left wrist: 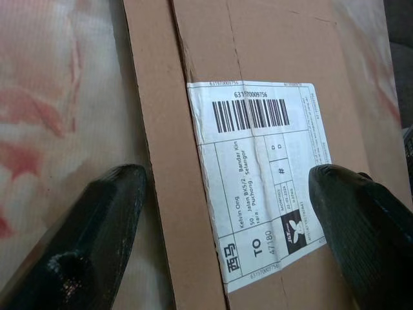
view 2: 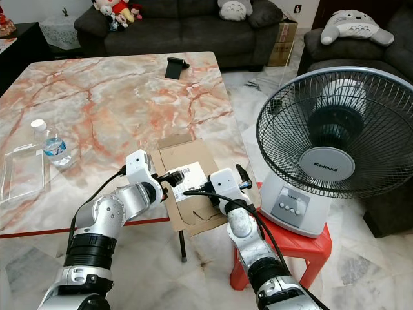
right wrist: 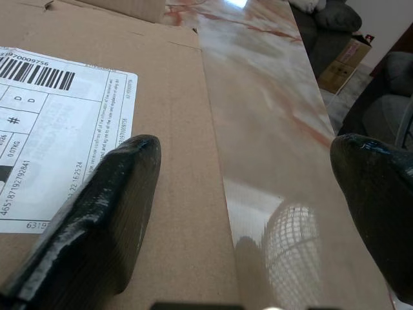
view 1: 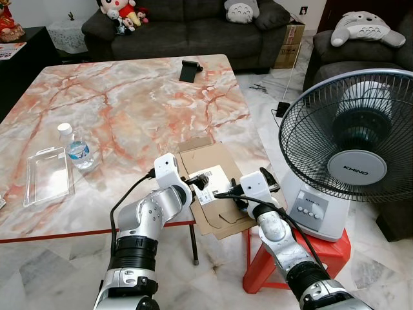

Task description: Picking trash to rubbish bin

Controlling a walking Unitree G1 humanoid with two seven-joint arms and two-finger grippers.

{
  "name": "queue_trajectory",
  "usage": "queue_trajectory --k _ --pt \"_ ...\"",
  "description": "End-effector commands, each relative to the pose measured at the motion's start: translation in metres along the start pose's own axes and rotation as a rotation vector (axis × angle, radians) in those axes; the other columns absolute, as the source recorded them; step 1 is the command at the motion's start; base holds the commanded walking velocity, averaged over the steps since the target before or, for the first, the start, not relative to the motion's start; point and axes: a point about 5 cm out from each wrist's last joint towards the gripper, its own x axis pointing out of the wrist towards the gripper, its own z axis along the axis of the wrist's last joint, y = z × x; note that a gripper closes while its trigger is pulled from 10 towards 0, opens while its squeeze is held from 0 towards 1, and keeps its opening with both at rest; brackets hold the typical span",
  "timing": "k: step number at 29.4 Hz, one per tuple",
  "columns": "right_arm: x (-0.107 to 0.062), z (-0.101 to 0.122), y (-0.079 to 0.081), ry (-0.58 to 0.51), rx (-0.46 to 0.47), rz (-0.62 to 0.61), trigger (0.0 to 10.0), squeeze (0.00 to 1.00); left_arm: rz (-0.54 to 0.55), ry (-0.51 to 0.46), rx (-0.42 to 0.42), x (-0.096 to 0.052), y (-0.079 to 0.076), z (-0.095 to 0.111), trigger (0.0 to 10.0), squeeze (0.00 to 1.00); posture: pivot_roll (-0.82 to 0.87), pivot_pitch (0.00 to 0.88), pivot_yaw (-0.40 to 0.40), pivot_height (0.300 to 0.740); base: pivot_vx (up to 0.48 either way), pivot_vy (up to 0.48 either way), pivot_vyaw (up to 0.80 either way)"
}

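Here, a flat piece of cardboard [view 1: 216, 187] lies on the marble table [view 1: 122, 110], at the near corner, and part of it sticks out over the table's edge. A white label [view 1: 211, 177] with black bars is stuck on top of it. The left gripper [view 1: 197, 183] sits over the cardboard at about 9 o'clock from the label, with its two black fingers [left wrist: 90, 239] spread apart, one on each side of the label. The right gripper [view 1: 237, 194] is at about 3 o'clock from the label, near the cardboard's edge, and its fingers [right wrist: 97, 232] are wide apart too, with nothing between them. A water bottle [view 1: 76, 148] and a clear plastic tray [view 1: 46, 175] rest well apart from the cardboard, at about 9 o'clock. A big fan [view 1: 348, 139] stands on a red stool [view 1: 293, 258] at about 3 o'clock. A grey sofa [view 1: 193, 29] with soft toys [view 1: 122, 13] is at 12 o'clock.
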Motion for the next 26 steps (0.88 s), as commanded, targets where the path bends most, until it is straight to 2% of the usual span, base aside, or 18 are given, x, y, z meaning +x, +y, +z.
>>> queue_trajectory --k 1,7,17,18,19,26 --pt "-0.001 -0.003 0.003 0.021 0.011 0.012 10.0 0.00 -0.042 0.085 -0.038 0.004 -0.008 -0.021 10.0 0.00 -0.07 0.061 0.039 0.740 0.000 0.000 0.00" --pt "0.000 -0.001 0.003 0.009 0.017 0.011 10.0 0.00 -0.135 0.121 -0.061 0.009 -0.020 -0.029 10.0 0.00 -0.08 0.060 0.040 0.740 0.000 0.000 0.00" --pt "0.000 0.000 0.002 -0.007 0.024 0.014 10.0 0.00 -0.135 0.137 -0.082 0.013 -0.015 -0.032 9.9 0.00 -0.08 0.060 0.040 0.740 0.000 0.000 0.00" --pt "0.000 0.001 0.002 -0.010 0.025 0.014 10.0 0.00 -0.136 0.137 -0.083 0.013 -0.014 -0.032 6.0 0.00 -0.08 0.061 0.041 0.740 0.000 0.000 0.00" --pt "0.000 0.001 0.002 -0.011 0.026 0.014 10.0 0.00 -0.137 0.137 -0.084 0.013 -0.014 -0.033 0.0 0.00 -0.08 0.061 0.040 0.740 0.000 0.000 0.00" --pt "0.000 0.002 0.002 -0.020 0.036 0.017 10.0 0.00 -0.142 0.128 -0.090 0.014 -0.013 -0.031 0.0 0.00 -0.08 0.064 0.038 0.740 0.000 0.000 0.00"
